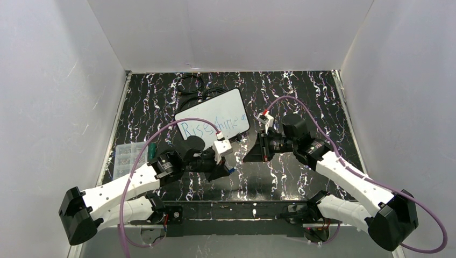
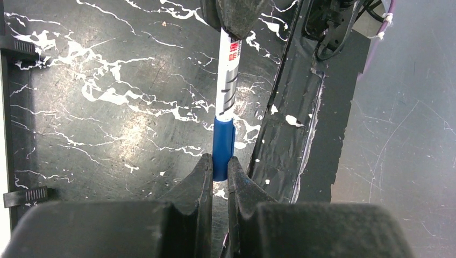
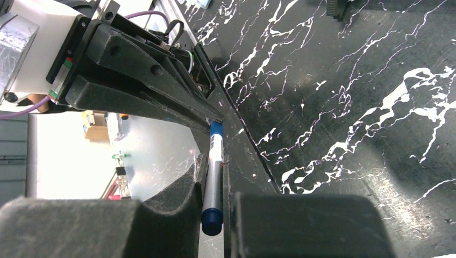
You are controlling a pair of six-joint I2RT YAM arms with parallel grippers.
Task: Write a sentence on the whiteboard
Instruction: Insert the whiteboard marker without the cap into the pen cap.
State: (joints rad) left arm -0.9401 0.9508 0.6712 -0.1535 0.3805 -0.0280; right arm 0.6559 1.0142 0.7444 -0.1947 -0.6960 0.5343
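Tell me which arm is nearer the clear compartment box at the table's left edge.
Left. The left arm runs just beside the clear compartment box, at its near right; the right arm lies far off to the box's right.

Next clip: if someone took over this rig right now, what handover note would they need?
Left gripper: shut on the cap.
Right gripper: shut on the marker, at its barrel. The marker spans the two grippers with the cap seated on it.
Whiteboard: lies flat beyond both arms, untouched.
Done: the sentence, in blue and roughly "Rise shine", is on the board.
Left: probably only to set the marker down. Whether more words are meant, I cannot tell.
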